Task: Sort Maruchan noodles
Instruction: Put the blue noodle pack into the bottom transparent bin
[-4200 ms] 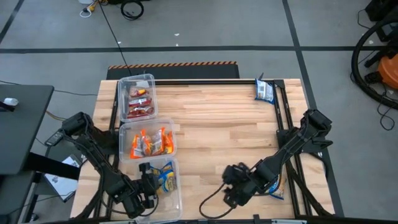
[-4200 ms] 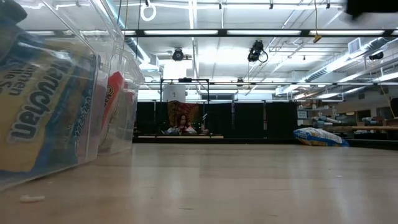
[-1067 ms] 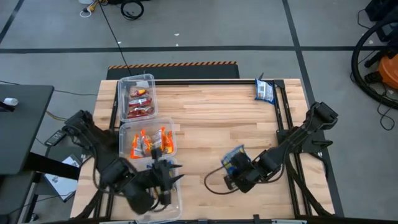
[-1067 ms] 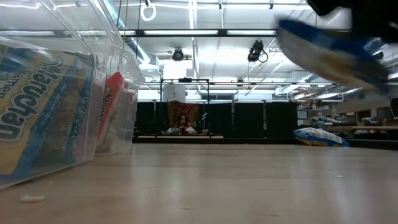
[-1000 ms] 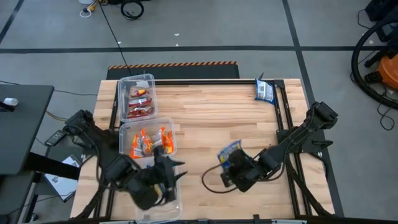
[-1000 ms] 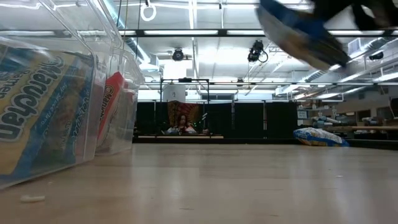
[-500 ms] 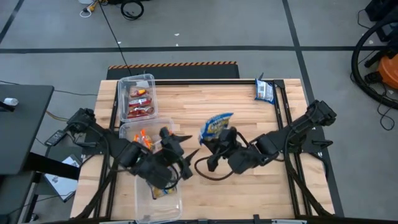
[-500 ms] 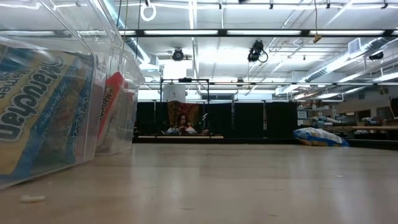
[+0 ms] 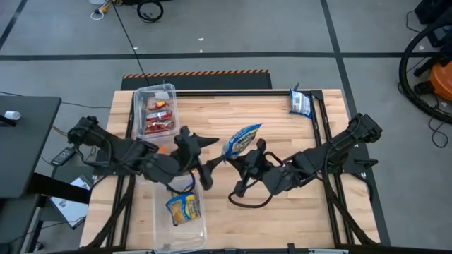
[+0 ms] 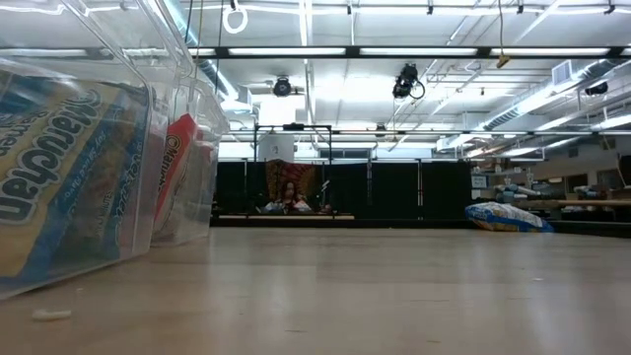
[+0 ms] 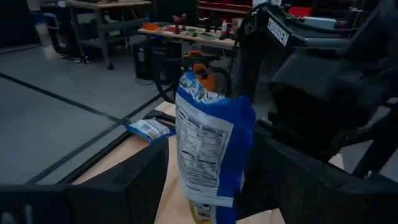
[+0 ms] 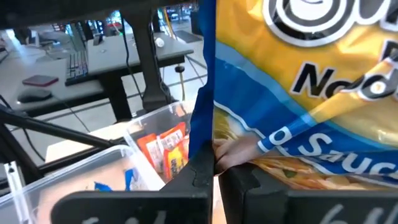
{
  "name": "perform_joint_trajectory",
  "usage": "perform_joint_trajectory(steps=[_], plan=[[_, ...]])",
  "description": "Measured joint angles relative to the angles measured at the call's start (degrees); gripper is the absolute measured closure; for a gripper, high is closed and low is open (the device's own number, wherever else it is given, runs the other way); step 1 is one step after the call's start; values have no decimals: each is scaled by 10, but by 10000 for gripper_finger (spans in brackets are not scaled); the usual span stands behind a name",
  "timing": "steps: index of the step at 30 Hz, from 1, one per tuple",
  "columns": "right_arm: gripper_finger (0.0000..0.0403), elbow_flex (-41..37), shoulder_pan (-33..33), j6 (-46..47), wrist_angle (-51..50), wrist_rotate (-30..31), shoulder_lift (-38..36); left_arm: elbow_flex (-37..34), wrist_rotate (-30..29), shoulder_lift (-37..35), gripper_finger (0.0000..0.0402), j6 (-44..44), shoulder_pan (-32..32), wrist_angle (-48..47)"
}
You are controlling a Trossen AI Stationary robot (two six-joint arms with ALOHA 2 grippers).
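From above, my right gripper (image 9: 244, 156) is pinching a blue-and-yellow packet (image 9: 240, 139) upright over mid-table, while my left gripper (image 9: 205, 152), fingers spread wide, is facing it, empty. In my left wrist view, the packet (image 11: 208, 152) is standing between my open fingers (image 11: 134, 186).

Even, bright light falls from ceiling strip lamps (image 10: 394, 51) seen in the low view; the counter (image 9: 282, 134) shows only soft, short shadows under the arms. The clear bin (image 10: 89, 148) close to the low camera is blurred and glares white. The packet (image 12: 298, 81) against the right wrist lens looks out of focus, perhaps from nearness.
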Motion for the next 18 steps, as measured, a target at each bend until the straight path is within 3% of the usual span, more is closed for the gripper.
perform_joint_trajectory(steps=[9, 14, 18], plan=[[390, 0, -8, -68, 53, 1, 0, 0, 9, 33, 91, 8, 19, 3], [390, 0, -8, -78, 62, -3, 0, 0, -13, 33, 88, 5, 31, -7], [390, 0, -7, -76, 68, -2, 0, 0, 34, 32, 115, 5, 39, -5]])
